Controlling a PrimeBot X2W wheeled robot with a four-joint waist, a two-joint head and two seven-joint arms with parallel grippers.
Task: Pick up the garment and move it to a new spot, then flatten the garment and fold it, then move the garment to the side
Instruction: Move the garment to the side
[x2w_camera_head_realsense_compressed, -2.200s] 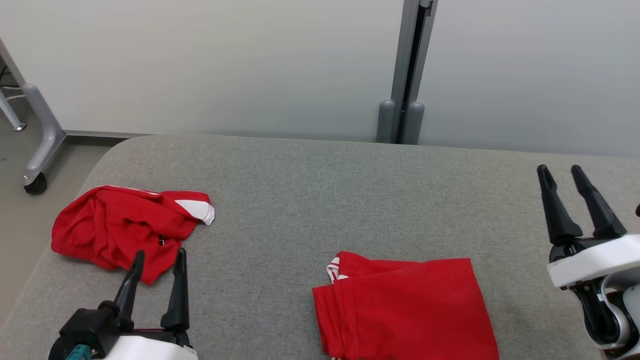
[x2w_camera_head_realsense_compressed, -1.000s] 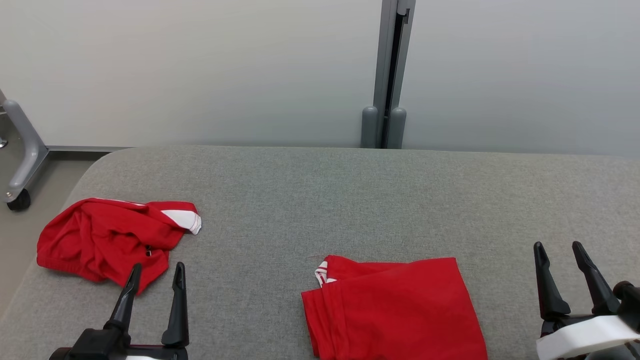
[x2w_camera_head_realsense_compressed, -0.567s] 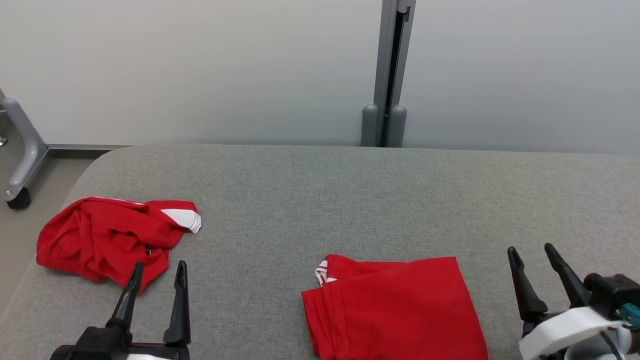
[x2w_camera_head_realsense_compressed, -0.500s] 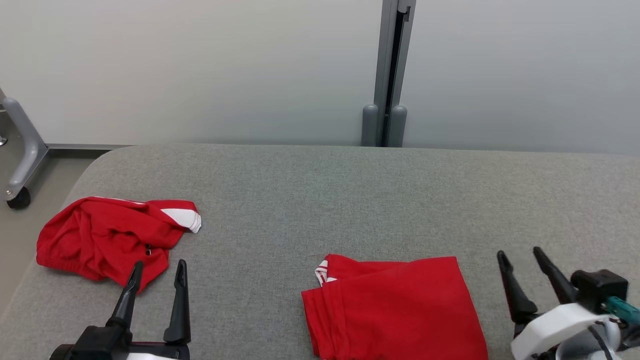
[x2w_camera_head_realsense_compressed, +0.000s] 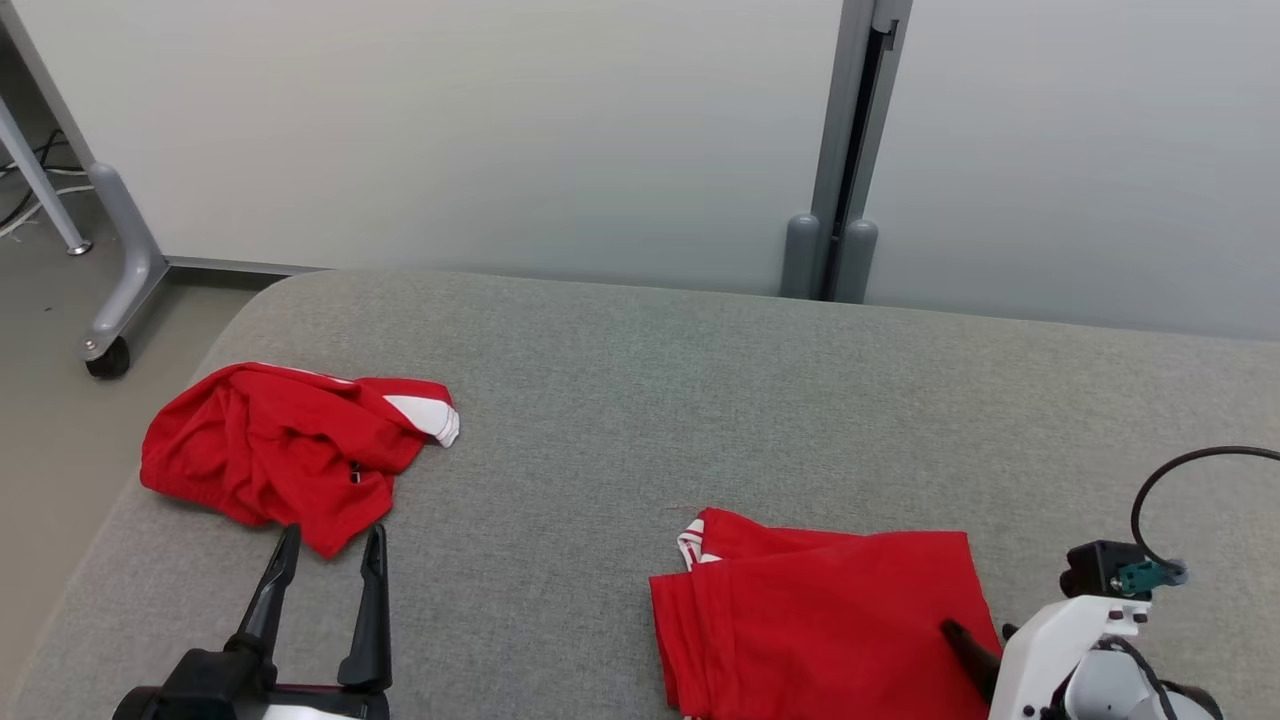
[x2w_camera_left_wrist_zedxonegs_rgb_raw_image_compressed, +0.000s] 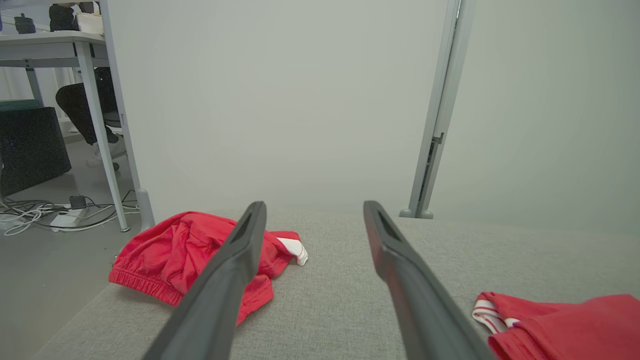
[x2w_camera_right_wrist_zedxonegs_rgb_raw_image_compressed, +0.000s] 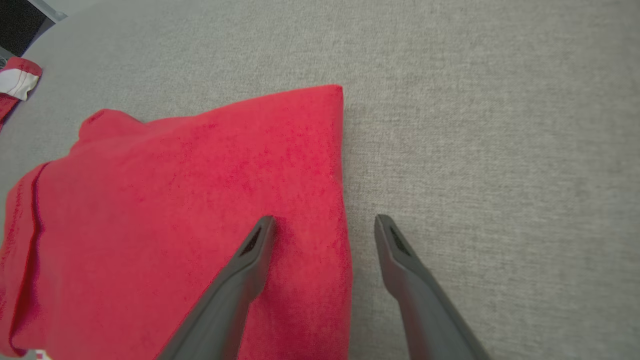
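Note:
A folded red garment (x2w_camera_head_realsense_compressed: 820, 610) with white trim lies at the front of the grey padded table (x2w_camera_head_realsense_compressed: 620, 400). My right gripper (x2w_camera_head_realsense_compressed: 975, 632) points down at its right edge. In the right wrist view this gripper (x2w_camera_right_wrist_zedxonegs_rgb_raw_image_compressed: 324, 219) is open, one finger over the red cloth (x2w_camera_right_wrist_zedxonegs_rgb_raw_image_compressed: 175, 200), the other over bare table (x2w_camera_right_wrist_zedxonegs_rgb_raw_image_compressed: 500, 150). A second red garment (x2w_camera_head_realsense_compressed: 280, 450), crumpled and with a white cuff, lies at the table's left end. My left gripper (x2w_camera_head_realsense_compressed: 333, 532) stands open just in front of it with nothing between its fingers. The left wrist view shows that gripper (x2w_camera_left_wrist_zedxonegs_rgb_raw_image_compressed: 314, 205), the crumpled garment (x2w_camera_left_wrist_zedxonegs_rgb_raw_image_compressed: 185, 250) and the folded garment (x2w_camera_left_wrist_zedxonegs_rgb_raw_image_compressed: 565, 325).
A pale partition with a grey post (x2w_camera_head_realsense_compressed: 850, 150) runs behind the table. The table's rounded left edge drops to the floor, where a wheeled frame leg (x2w_camera_head_realsense_compressed: 115, 270) stands. Beyond it are a desk, cables (x2w_camera_left_wrist_zedxonegs_rgb_raw_image_compressed: 50, 215) and a seated person's leg (x2w_camera_left_wrist_zedxonegs_rgb_raw_image_compressed: 80, 110).
My right gripper has swung left and tipped down over the folded garment's right edge. The head camera has shifted, so the whole picture moved. The left gripper and both garments stayed put.

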